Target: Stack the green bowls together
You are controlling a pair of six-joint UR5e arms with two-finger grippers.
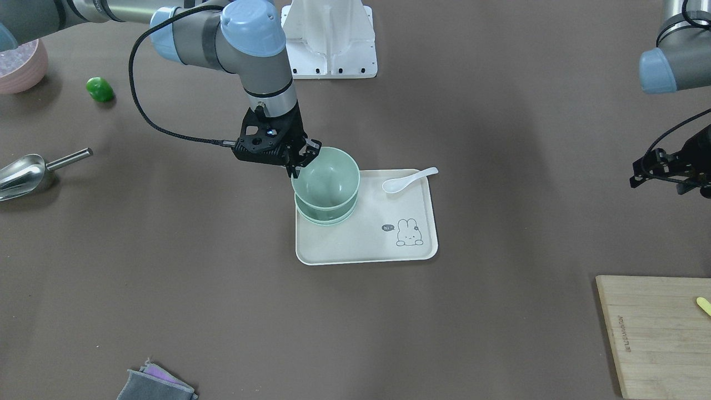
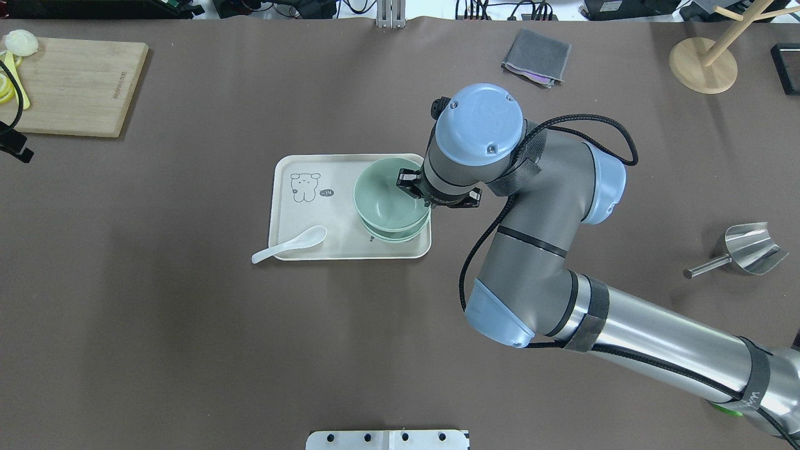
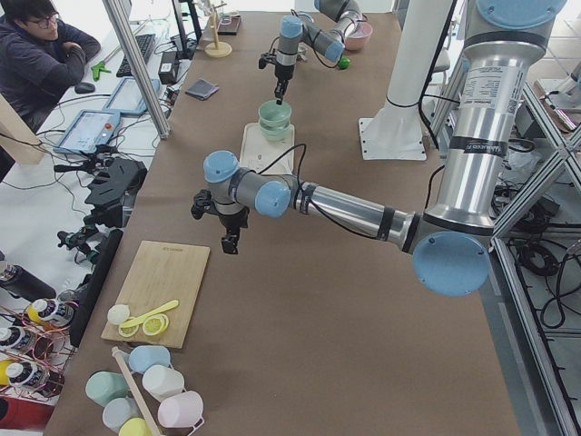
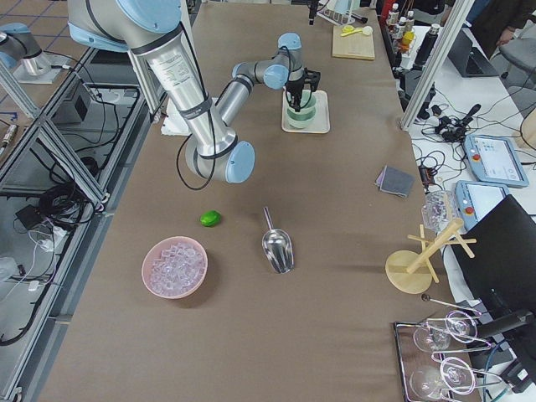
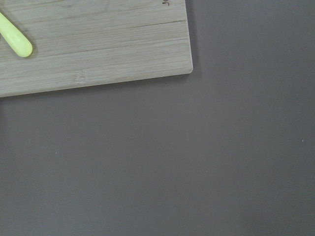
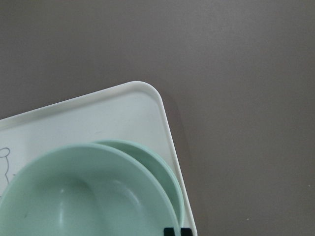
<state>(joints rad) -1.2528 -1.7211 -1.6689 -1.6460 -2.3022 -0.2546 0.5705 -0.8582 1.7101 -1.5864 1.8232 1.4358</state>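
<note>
My right gripper is shut on the rim of a pale green bowl and holds it slightly tilted, partly sunk into the other green bowl. That one sits on the white tray. Overhead, the gripper pinches the held bowl's right rim. The right wrist view shows this bowl over a lower bowl's rim, with my fingertips at the bottom edge. My left gripper hovers far off near the cutting board; I cannot tell whether it is open.
A white spoon lies on the tray's corner. A wooden cutting board holds a yellow piece. A metal scoop, a dark-green lump, a pink bowl and a grey cloth lie around.
</note>
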